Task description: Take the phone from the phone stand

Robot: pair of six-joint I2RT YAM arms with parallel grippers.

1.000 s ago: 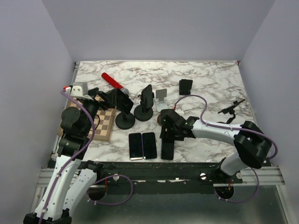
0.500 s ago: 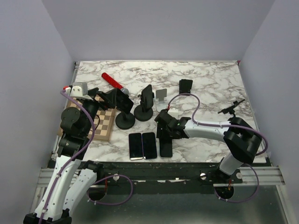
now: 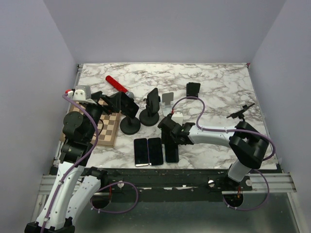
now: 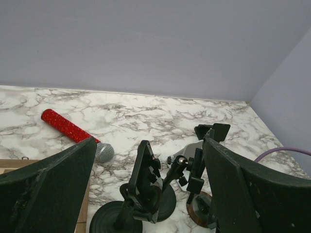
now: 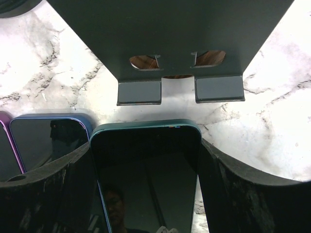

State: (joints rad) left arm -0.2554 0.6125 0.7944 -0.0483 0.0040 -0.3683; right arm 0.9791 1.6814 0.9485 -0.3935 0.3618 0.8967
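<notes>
1. The table [image 5: 272, 121] has the phone down on it.
2. The phone stand [image 5: 170, 39] is sitting empty just ahead.
3. The right gripper [image 5: 145, 145] is squeezing the phone's sides and should be letting go soon.
4. The left gripper [image 4: 148, 160] is hanging wide open, holding nothing.
5. The phone [image 5: 146, 179] is sitting off the stand, beside a blue phone [image 5: 48, 138], so avoid bumping it.

The tabletop [image 3: 218, 82] is white marble, veined grey-brown. The microphone [image 3: 116, 85] has a glittery red handle and silver head. The chessboard [image 3: 111, 130] is checked brown and cream. The phone [image 5: 146, 170] is teal-rimmed and black-screened, the second phone [image 5: 48, 141] blue-rimmed. The cable [image 3: 200, 109] is purple.
</notes>
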